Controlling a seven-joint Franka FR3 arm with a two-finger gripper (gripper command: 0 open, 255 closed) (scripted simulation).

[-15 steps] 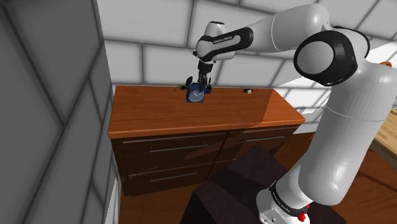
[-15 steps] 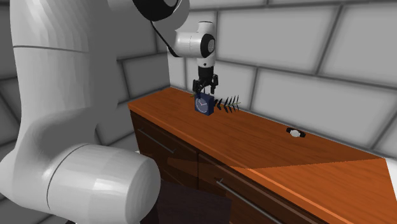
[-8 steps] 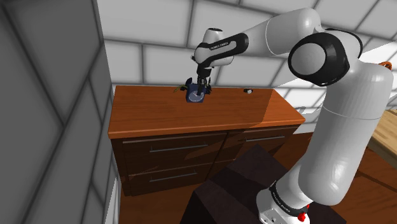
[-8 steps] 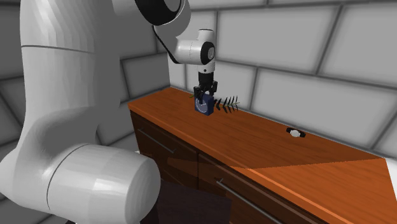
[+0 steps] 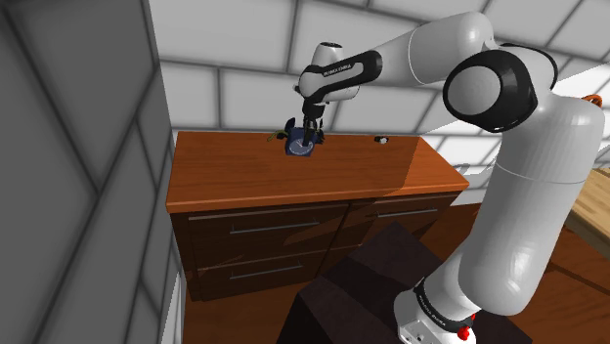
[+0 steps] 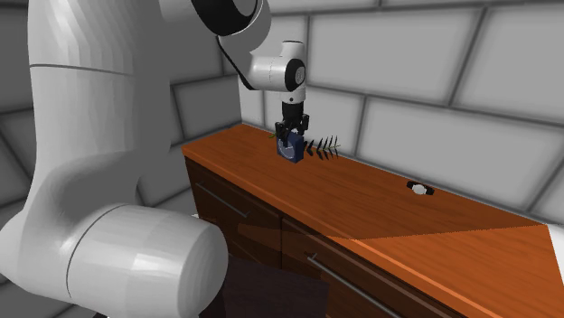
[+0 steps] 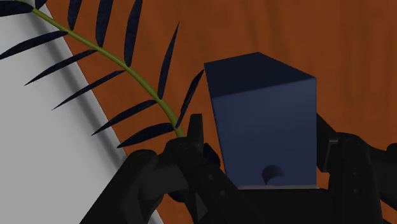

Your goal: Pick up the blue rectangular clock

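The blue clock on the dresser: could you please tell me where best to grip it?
Grip its two flat, parallel side faces, coming down from above: the blue clock is a box standing on the dresser, with a leafy sprig close beside it.

A warm brown dresser top [image 5: 391, 171] spreads beneath the jaws, with drawers [image 5: 256, 227] bearing slim metal handles down its front. Just behind the jaws rises a wall [image 6: 434, 117] of large pale grey blocks. Far below lies a brown plank floor [image 5: 588, 293].
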